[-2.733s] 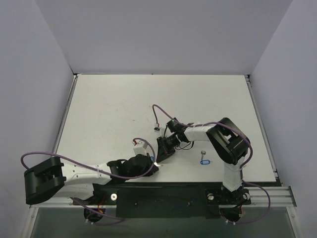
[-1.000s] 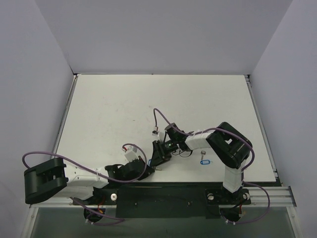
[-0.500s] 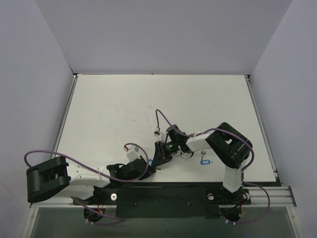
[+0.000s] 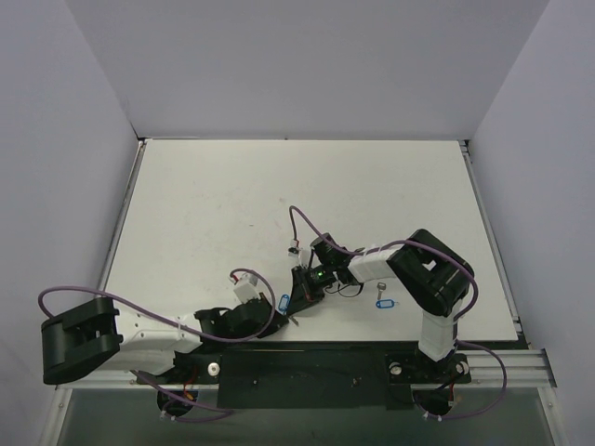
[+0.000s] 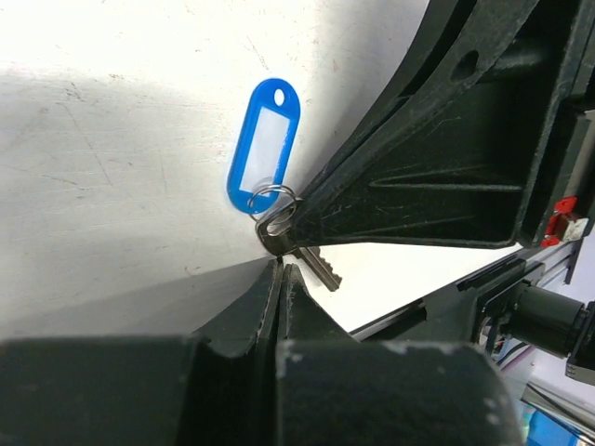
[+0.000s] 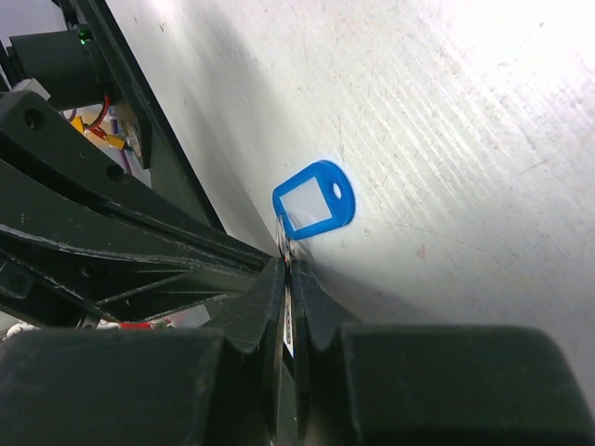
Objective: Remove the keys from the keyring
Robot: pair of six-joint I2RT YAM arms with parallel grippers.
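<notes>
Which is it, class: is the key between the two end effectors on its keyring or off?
On: in the left wrist view the key joins the ring at the blue tag.

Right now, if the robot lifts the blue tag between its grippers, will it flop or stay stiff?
Probably it dangles: the blue tag joins a thin ring at one end, so it can swing. The tag looks like hard plastic, likely stiff and light. The key shares that ring and may swing too.
</notes>
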